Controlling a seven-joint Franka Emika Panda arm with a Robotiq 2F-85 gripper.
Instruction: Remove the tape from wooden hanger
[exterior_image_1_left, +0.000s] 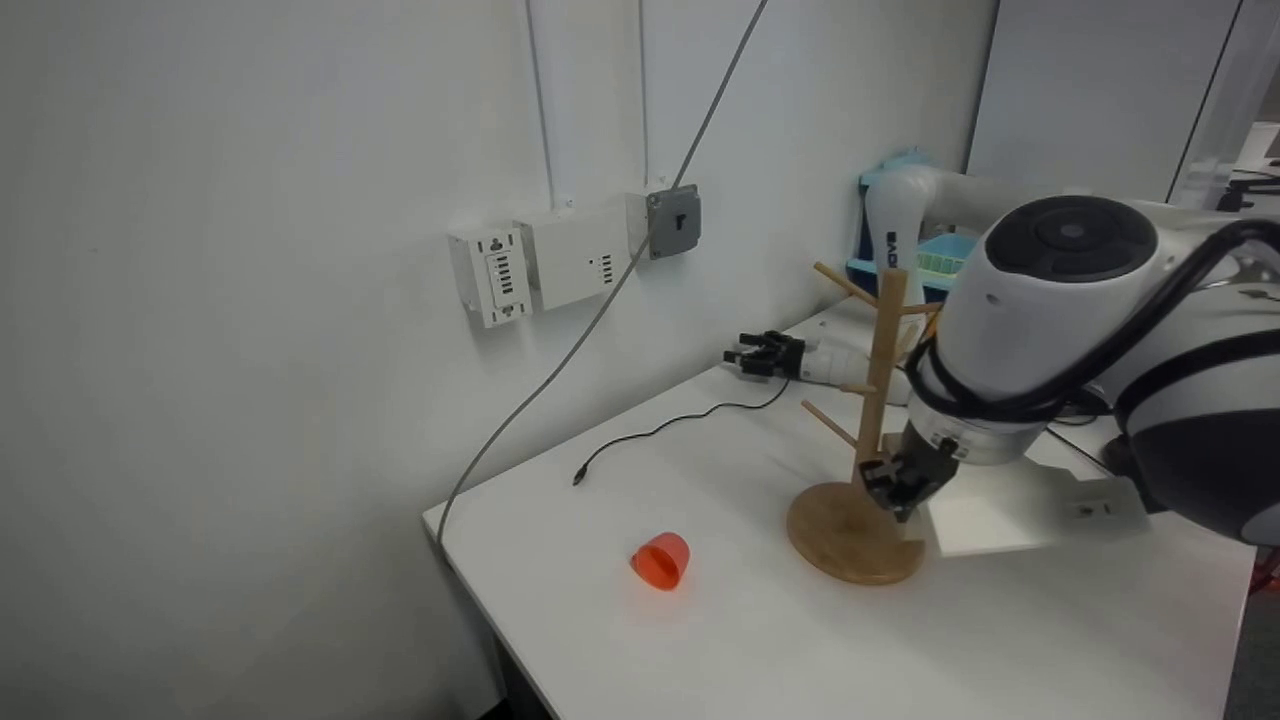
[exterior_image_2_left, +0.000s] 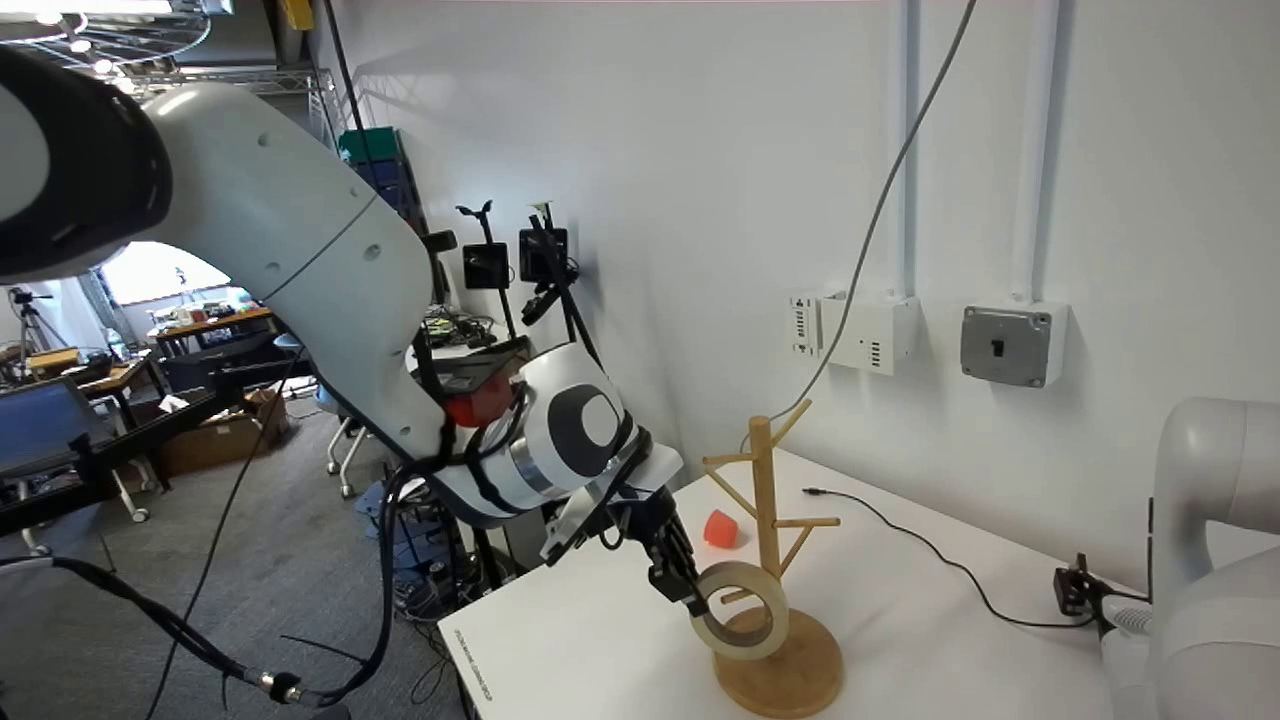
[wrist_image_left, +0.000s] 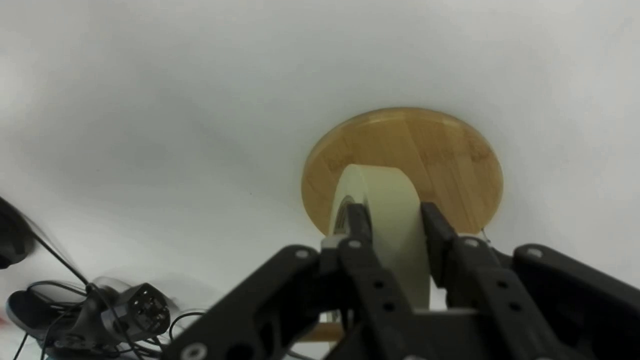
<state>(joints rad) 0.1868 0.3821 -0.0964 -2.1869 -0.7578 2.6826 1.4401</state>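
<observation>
The wooden hanger stands upright on the table, its pole and pegs showing in both exterior views (exterior_image_1_left: 880, 370) (exterior_image_2_left: 765, 490). In the wrist view its round base (wrist_image_left: 425, 145) lies beyond the fingers. The tape (exterior_image_2_left: 742, 574) is a pale ring held on edge beside the lower pole, over the base. A short peg shows in its open centre; I cannot tell whether it passes through. My gripper (exterior_image_2_left: 697, 600) has its fingers on both sides of the tape (wrist_image_left: 392, 185) in the wrist view (wrist_image_left: 392, 215). In an exterior view the gripper (exterior_image_1_left: 895, 492) mostly hides the tape.
An orange cup-like object (exterior_image_1_left: 661, 560) lies on its side on the white table (exterior_image_1_left: 720, 640), near the hanger. A black cable (exterior_image_1_left: 680, 422) runs along the wall side. Another white arm with a black gripper (exterior_image_1_left: 770, 355) rests on the table behind the hanger.
</observation>
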